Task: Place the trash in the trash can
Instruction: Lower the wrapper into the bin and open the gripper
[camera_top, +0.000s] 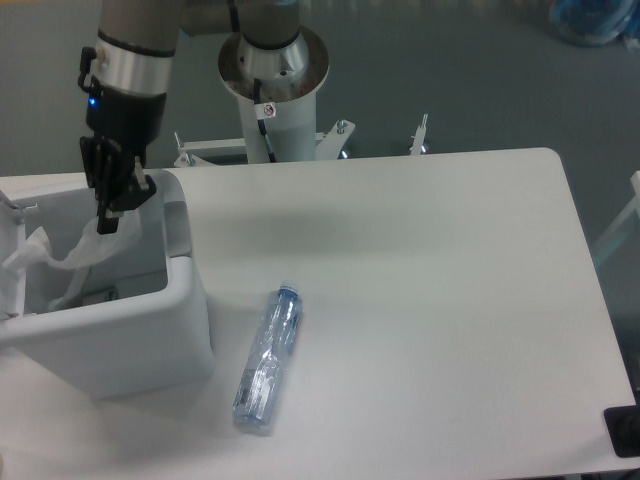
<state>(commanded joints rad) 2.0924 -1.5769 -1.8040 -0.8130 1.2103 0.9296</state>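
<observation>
Tool positioned over the open top of the trash can, fingers clamped on the upper end of the crumpled white plastic wrapper. Wrapper hanging down from the fingertips into the bin cavity, loose end draped toward the bin's left wall. Trash can sitting on the left side of the white worktop. Crushed clear plastic bottle lying flat on the worktop just right of the bin, bluish cap end pointing away from the front edge, not touching the bin.
</observation>
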